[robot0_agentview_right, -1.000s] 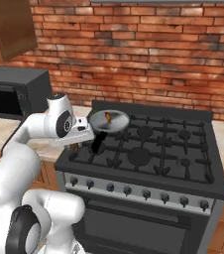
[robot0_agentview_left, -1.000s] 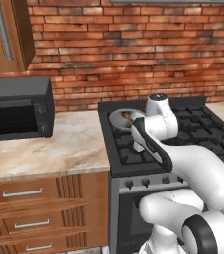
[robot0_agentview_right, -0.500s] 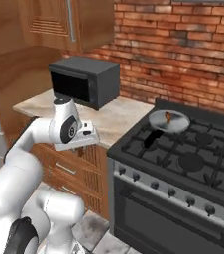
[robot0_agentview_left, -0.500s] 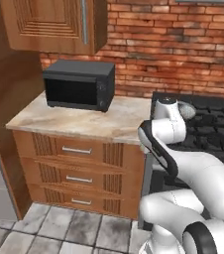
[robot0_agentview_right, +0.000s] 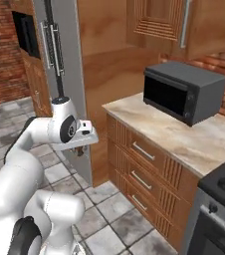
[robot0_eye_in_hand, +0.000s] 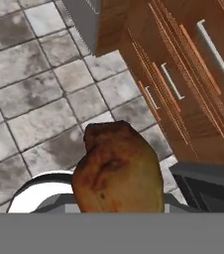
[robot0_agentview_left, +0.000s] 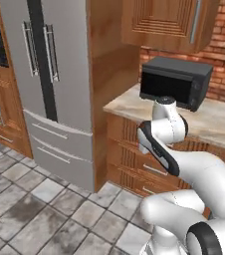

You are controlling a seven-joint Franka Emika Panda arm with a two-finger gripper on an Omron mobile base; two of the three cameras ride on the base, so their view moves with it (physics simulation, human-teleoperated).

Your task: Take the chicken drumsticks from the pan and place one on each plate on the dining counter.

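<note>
Change: base turned from stove to fridge side | jaws: hold golden-brown cooked chicken drumstick point(robot0_eye_in_hand: 118, 168) | meaning: carrying it toward plates

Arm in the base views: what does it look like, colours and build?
The arm is glossy white, made of rounded, bulbous links with dark bands at the joints and a round dark-grey cap on the wrist. The hand block is white and boxy. No cables or markings are legible.
</note>
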